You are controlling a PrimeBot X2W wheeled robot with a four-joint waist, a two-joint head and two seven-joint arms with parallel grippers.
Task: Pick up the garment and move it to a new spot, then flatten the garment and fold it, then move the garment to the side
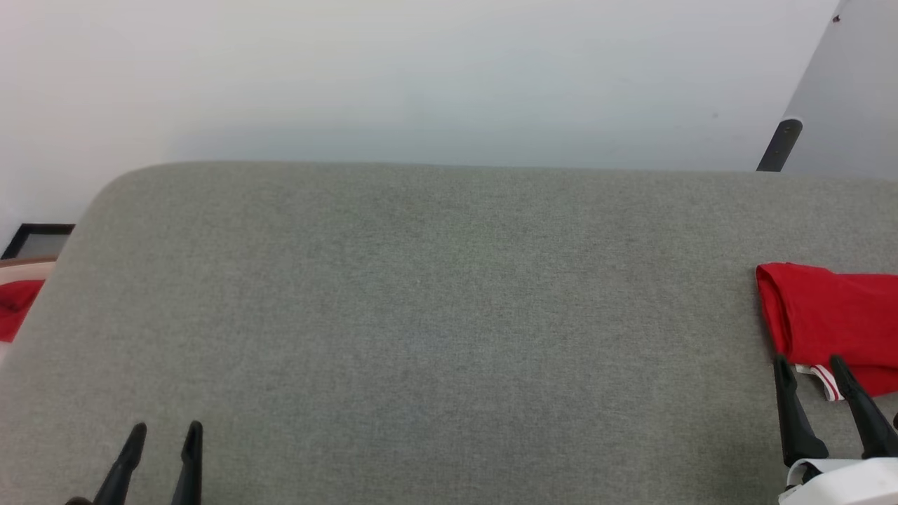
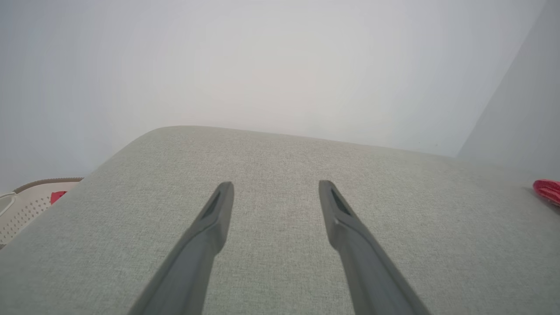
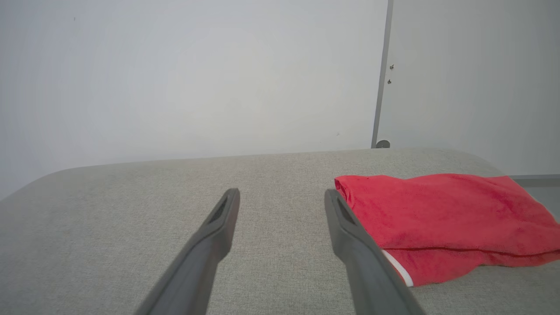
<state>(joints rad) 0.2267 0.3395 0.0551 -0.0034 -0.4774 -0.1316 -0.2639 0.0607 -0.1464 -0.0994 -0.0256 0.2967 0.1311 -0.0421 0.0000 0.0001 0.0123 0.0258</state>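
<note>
The garment (image 1: 835,308) is seen at the far right of the grey padded surface (image 1: 449,315), laid down as a compact folded bundle with a rolled fold along its left edge; a strip of white-and-red striped trim is shown at its near edge. The right gripper (image 1: 808,360) is held in the air, short of the bundle's near left corner, its jaws spread wide with nothing between them; neither jaw touches the cloth. The left gripper (image 1: 168,425) is placed well apart from it, at the near left of the surface, jaws likewise apart and empty.

The garment is judged to be light, soft and limp; no stiffness can be counted on, so the layers would be expected to sag and fall open if only the top one were pinched. It is not thought fragile or slippery; against the woven covering some drag is to be expected, so it would be rumpled by pushing. Should it be lifted, hold would best be taken through all the layers at the rolled left edge, or at two corners together; the loose trim is best avoided.
</note>
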